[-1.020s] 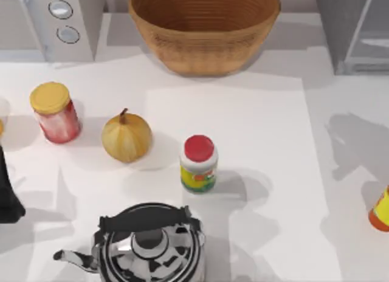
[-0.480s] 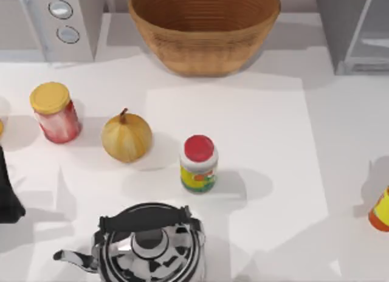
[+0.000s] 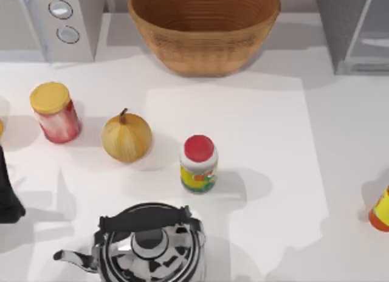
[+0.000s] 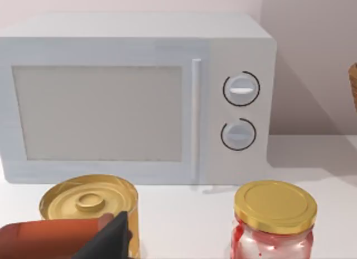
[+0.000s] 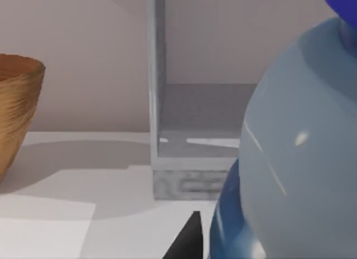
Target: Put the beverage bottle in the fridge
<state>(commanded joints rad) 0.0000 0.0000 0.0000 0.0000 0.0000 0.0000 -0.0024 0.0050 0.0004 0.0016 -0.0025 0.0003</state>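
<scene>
light: bright, even | shadows: soft grey on table (image 3: 340,112) | glare: small highlights on beverage bottle (image 5: 301,158)

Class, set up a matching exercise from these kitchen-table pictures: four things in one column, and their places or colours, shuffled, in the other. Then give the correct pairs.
Things:
1. wicker basket
2. yellow-lidded red jar
3. kettle
4. red-capped white jar

Places or colours:
A. near edge of the table, black handle across its top
B. far side of the table, middle
C. yellow label, right of the onion
D. left side, in front of the microwave

Pairs: 1-B, 2-D, 3-A, 4-C
</scene>
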